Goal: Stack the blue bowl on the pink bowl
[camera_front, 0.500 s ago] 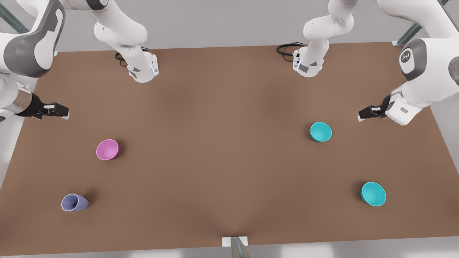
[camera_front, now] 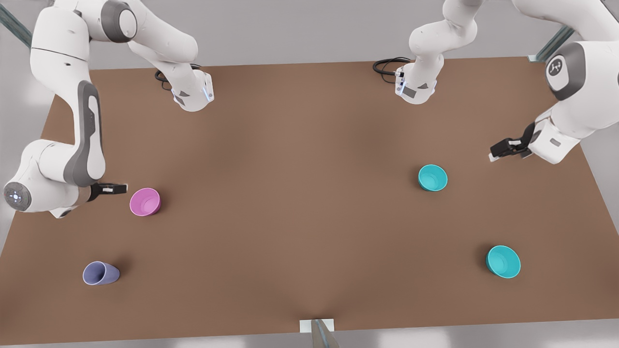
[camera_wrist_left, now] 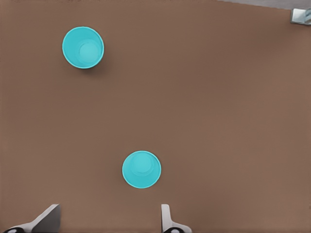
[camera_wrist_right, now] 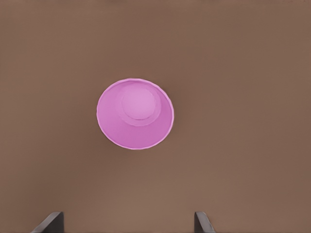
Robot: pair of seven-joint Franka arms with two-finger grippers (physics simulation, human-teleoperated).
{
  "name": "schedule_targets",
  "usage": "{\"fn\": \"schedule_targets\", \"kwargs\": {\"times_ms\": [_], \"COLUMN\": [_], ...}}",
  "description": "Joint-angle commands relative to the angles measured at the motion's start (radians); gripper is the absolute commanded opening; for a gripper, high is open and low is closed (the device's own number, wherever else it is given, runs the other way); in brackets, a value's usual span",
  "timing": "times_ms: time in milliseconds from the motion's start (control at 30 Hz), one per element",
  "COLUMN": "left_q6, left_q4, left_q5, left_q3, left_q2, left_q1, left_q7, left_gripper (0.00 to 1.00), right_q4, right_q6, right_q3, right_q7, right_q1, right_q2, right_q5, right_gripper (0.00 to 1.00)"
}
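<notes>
Blue bowl [camera_front: 433, 177]: one of two teal bowls I count, near my left gripper [camera_front: 494, 153], jaws wide. Pink bowl [camera_front: 144, 201]: single, beside right gripper [camera_front: 121, 188], jaws wide.

The right pincer [camera_front: 116, 188] hangs low at the front view's left, its arm folded with the elbow raised behind it and the forearm dropping to the wrist; its fingers [camera_wrist_right: 51, 222] stand wide apart, holding nothing. The left pincer [camera_front: 498, 151] hovers at the front view's right, its wrist bent behind it, fingers [camera_wrist_left: 46, 219] likewise spread and empty.
</notes>
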Motion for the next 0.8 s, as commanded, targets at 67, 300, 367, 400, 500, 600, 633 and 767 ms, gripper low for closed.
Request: {"fn": "schedule_targets", "kwargs": {"times_ms": [67, 300, 367, 400, 500, 600, 633, 767], "left_q6": [-0.016, -0.029, -0.03, -0.03, -0.03, -0.03, -0.03, -0.039], "left_q4": [0.003, 0.023, 0.023, 0.022, 0.022, 0.022, 0.02, 0.022], "left_q5": [0.001, 0.003, 0.001, 0.0, 0.001, 0.001, 0.0, 0.001], "left_q3": [-0.002, 0.0, 0.0, 0.0, 0.001, 0.001, 0.001, 0.001], "left_q2": [0.0, 0.005, 0.003, 0.005, 0.006, 0.008, 0.011, 0.018], "left_q1": [-0.003, -0.003, -0.002, -0.002, 0.0, 0.006, 0.008, 0.015], "left_q7": [0.003, 0.003, 0.004, 0.003, 0.004, 0.003, 0.003, 0.004], "left_gripper": [1.0, 1.0, 1.0, 1.0, 1.0, 1.0, 1.0, 1.0], "right_q4": [-0.019, -0.227, -0.276, -0.301, -0.362, -0.37, -0.37, -0.365], "right_q6": [0.42, 0.557, 0.61, 0.632, 0.667, 0.675, 0.675, 0.681], "right_q3": [0.001, 0.001, 0.001, 0.003, 0.003, 0.003, 0.003, 0.008], "right_q7": [-0.051, -0.061, -0.061, -0.062, -0.073, -0.082, -0.082, -0.097], "right_q1": [-0.034, -0.077, -0.089, -0.094, -0.094, -0.094, -0.094, -0.092], "right_q2": [0.058, 0.058, 0.063, 0.066, 0.066, 0.066, 0.067, 0.096], "right_q5": [0.037, 0.085, 0.085, 0.085, 0.119, 0.12, 0.12, 0.12], "right_gripper": [1.0, 1.0, 1.0, 1.0, 1.0, 1.0, 1.0, 0.63]}}
